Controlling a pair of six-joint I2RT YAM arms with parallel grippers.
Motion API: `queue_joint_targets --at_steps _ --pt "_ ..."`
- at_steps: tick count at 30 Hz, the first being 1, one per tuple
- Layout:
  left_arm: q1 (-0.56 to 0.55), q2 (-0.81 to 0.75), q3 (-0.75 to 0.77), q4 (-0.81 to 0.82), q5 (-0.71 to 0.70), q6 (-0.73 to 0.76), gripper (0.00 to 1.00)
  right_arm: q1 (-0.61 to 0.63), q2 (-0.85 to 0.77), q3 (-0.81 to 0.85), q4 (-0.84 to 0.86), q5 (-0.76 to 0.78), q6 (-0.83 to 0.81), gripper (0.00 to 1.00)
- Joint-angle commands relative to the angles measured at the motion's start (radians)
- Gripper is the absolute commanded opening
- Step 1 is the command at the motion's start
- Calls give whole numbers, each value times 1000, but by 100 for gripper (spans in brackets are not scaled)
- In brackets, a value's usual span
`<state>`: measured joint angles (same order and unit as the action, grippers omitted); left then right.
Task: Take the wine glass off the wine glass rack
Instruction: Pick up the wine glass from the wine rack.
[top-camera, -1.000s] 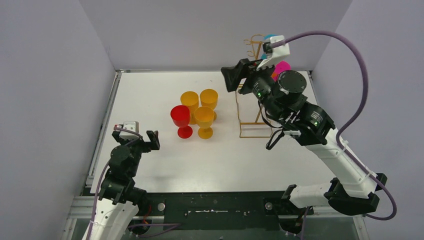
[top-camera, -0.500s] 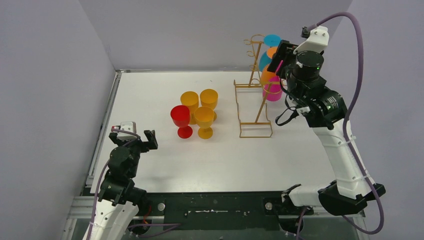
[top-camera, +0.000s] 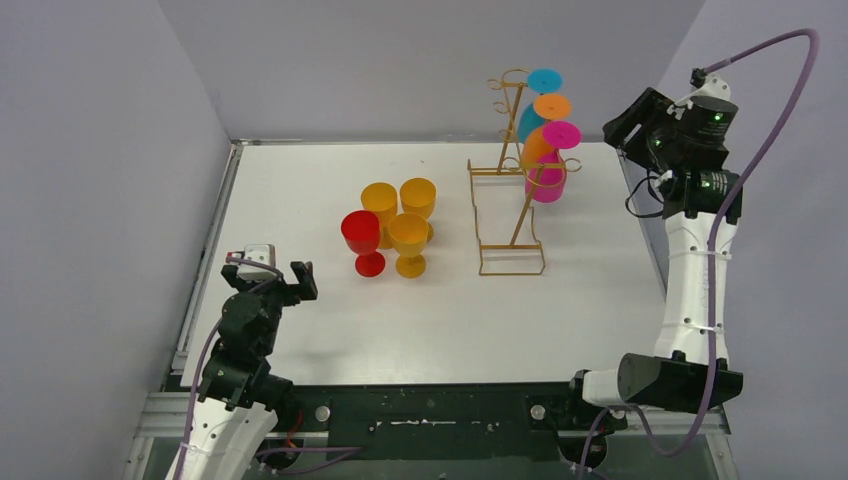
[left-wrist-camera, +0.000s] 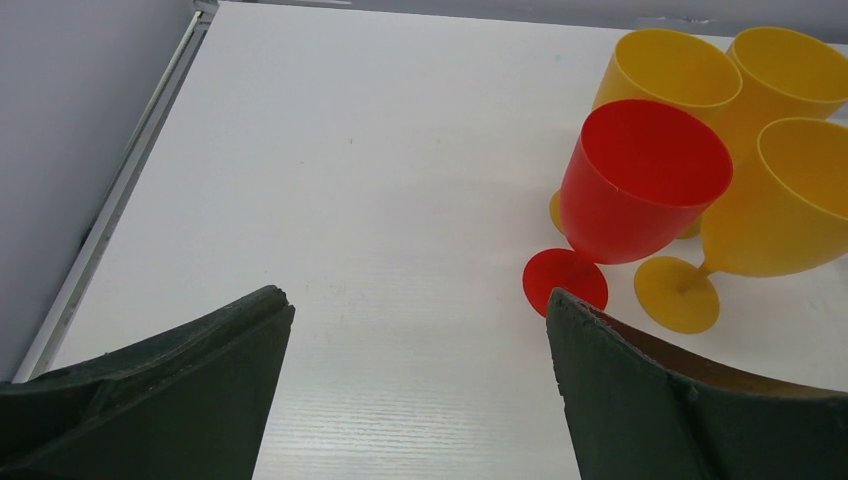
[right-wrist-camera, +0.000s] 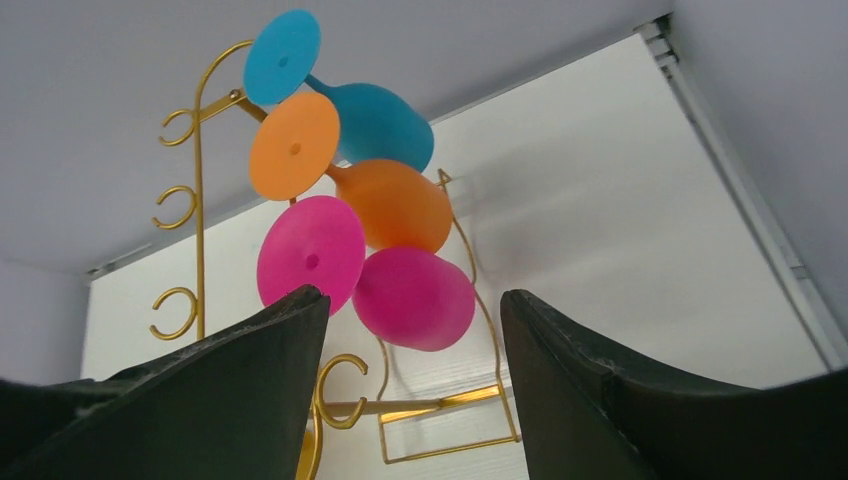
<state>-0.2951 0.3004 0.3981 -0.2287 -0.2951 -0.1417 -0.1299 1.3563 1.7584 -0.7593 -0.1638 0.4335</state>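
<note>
The gold wire wine glass rack (top-camera: 510, 175) stands at the back right of the table; it also shows in the right wrist view (right-wrist-camera: 198, 200). Three wine glasses hang on it upside down: blue (top-camera: 532, 105), orange (top-camera: 543, 130) and pink (top-camera: 552, 165); in the right wrist view blue (right-wrist-camera: 375, 120), orange (right-wrist-camera: 390, 205), pink (right-wrist-camera: 412, 297). My right gripper (top-camera: 628, 128) is open and empty, raised to the right of the rack and apart from it, facing the glasses. My left gripper (top-camera: 285, 280) is open and empty, low at the front left.
A red glass (top-camera: 362, 240) and three yellow glasses (top-camera: 405, 225) stand upright together mid-table, left of the rack; the left wrist view shows them ahead and to the right (left-wrist-camera: 640, 190). White walls close in the table at the back and sides.
My right arm has swung from in front of the rack out to its right and dropped lower, uncovering the hanging glasses. The left arm has barely moved.
</note>
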Motion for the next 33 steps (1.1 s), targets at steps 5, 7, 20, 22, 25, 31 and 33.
queue_joint_targets --at_steps 5,7,20,22,25,31,33 --pt "-4 -1 9 31 19 19 97 -93 6 -104 180 -413 113 63" --pt "-4 3 10 31 20 21 97 -93 4 -136 218 -420 135 61" --pt "-4 10 7 31 19 23 97 -94 78 -226 416 -529 276 44" --pt "-4 16 8 31 22 25 97 -94 86 -227 418 -525 279 44" --pt "-4 21 10 31 27 27 97 -94 82 -254 444 -520 287 42" --pt "-4 22 10 31 28 31 97 -94 93 -280 486 -539 320 32" --pt "-4 20 10 29 28 33 97 -94 88 -291 496 -534 334 28"
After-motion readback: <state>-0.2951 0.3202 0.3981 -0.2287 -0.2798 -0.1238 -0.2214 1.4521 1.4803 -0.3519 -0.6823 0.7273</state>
